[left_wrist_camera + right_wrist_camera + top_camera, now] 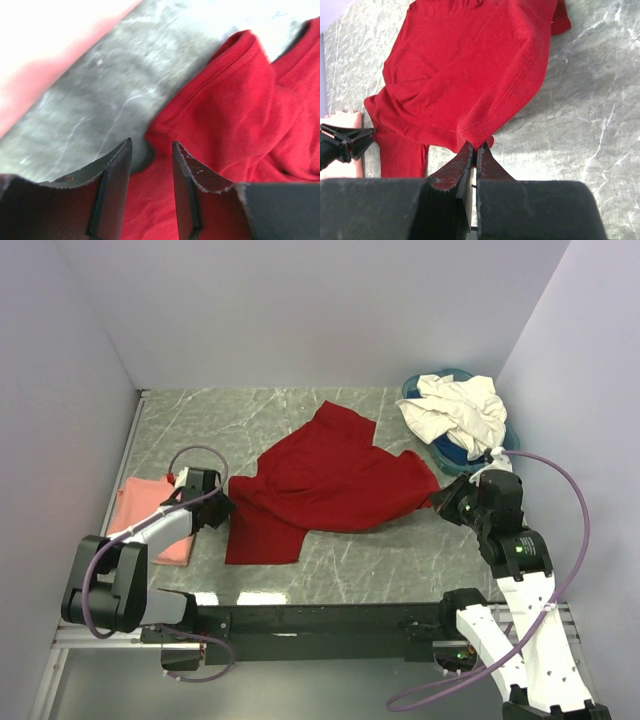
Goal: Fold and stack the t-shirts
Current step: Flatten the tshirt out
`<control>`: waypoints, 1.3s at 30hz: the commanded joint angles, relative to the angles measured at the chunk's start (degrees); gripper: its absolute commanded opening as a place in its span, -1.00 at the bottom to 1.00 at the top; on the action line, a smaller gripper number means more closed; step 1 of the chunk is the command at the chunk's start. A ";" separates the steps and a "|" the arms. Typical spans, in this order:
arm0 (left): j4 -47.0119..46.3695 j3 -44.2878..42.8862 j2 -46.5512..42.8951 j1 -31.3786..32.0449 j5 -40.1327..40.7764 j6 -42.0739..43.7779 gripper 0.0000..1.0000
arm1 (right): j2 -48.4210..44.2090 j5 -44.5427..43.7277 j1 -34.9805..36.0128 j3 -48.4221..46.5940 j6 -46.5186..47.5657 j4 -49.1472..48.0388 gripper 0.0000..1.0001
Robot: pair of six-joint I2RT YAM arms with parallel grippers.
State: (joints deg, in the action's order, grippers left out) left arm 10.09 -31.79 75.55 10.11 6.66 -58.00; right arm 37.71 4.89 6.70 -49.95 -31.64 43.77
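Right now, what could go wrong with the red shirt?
1. The right gripper pinches only a small bit of hem on the red t-shirt at its tips; a pull might slip it free.
2. The left gripper is open at the shirt's edge, holding nothing; pulled from one side, the cloth may bunch.
3. The left arm lies beside the folded pink t-shirt and could nudge it.

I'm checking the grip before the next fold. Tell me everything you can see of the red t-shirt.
The red t-shirt is soft deep-red knit with stitched hems, unfolded and rumpled, lying mostly flat on the grey marbled table. The right tool is shut on a hemmed corner at its right side. The left tool, jaws open, sits at its left corner, not clamping it.
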 commanded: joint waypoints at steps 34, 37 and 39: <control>6.96 0.41 -3.91 -22.76 4.15 -3.79 -0.99 | 12.21 3.90 12.28 5.48 -3.52 -15.99 -1.00; 7.66 0.59 -5.41 -23.38 5.03 -4.05 -0.99 | 12.65 2.94 12.81 5.22 -3.34 -15.64 -1.00; 7.32 0.68 -6.37 -23.38 4.16 -3.62 -0.99 | 12.56 1.80 12.81 4.87 -2.99 -14.68 -1.00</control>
State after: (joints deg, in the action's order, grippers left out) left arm 16.99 -31.33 71.70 -12.80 9.08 -62.41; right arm 50.59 9.04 19.14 -43.42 -34.92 30.50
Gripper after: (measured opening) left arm 0.015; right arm 0.023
